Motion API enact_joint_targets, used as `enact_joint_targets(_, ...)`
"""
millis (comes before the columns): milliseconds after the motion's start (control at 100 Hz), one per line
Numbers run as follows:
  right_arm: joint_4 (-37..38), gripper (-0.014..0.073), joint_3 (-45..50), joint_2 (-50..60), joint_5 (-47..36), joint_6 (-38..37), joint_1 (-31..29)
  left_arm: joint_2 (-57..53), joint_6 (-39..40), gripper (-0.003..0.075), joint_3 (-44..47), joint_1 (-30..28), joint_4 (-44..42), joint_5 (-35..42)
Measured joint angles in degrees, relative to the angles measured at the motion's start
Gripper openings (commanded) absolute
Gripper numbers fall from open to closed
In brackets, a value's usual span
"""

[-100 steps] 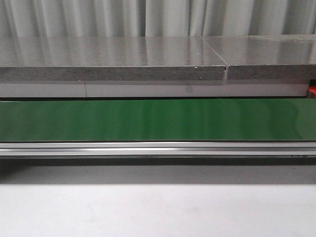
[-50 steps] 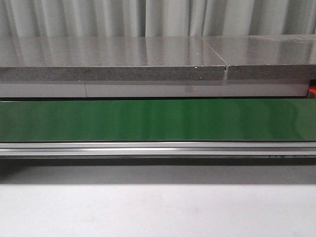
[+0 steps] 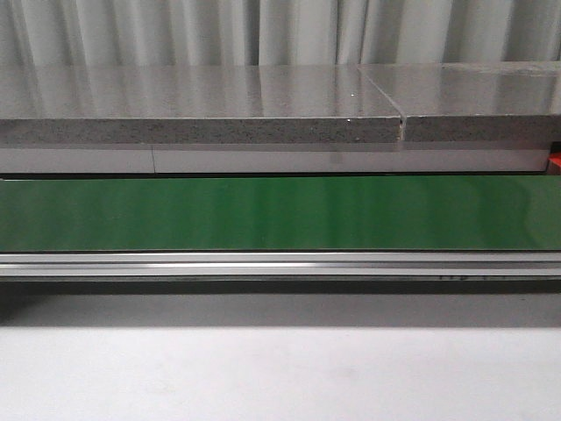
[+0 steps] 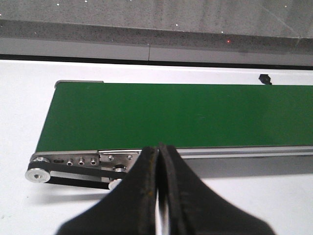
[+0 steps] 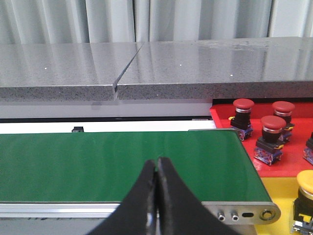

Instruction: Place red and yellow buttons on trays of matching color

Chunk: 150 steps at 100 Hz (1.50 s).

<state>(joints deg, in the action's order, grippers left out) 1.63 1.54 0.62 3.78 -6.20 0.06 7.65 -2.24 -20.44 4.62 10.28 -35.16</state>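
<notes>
In the right wrist view, four red buttons (image 5: 243, 104) (image 5: 283, 107) (image 5: 272, 123) stand on the red tray (image 5: 291, 157) past the conveyor's right end. A yellow button (image 5: 307, 180) stands on the yellow tray (image 5: 282, 192) beside it, cut off by the picture's edge. My right gripper (image 5: 157, 160) is shut and empty over the green belt (image 5: 117, 166). My left gripper (image 4: 159, 147) is shut and empty above the near rail at the belt's left end (image 4: 68, 161). The belt (image 3: 280, 213) carries no button. Neither gripper shows in the front view.
A grey stone shelf (image 3: 202, 105) runs behind the conveyor, with curtains behind it. A sliver of red (image 3: 554, 160) shows at the front view's right edge. White table (image 3: 280, 377) lies in front of the metal rail (image 3: 280, 263).
A small dark mark under the conveyor's front rail has slid to the left. Nothing else in the front view has changed.
</notes>
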Motion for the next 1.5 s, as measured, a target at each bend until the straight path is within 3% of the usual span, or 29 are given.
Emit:
enact_joint_targets(520,0.0,-0.0066,0.0,0.0,0.0,0.0,0.0,0.0,0.0,-0.0019,18.82,0.0,-1.71,27.86)
enact_joint_targets(750,0.0,-0.0066,0.0,0.0,0.0,0.0,0.0,0.0,0.0,-0.0019,20.33,0.0,-3.6,37.81)
enact_joint_targets(1500,0.0,-0.0066,0.0,0.0,0.0,-0.08,0.0,0.0,0.0,-0.0019,20.33,0.0,-8.08,40.19)
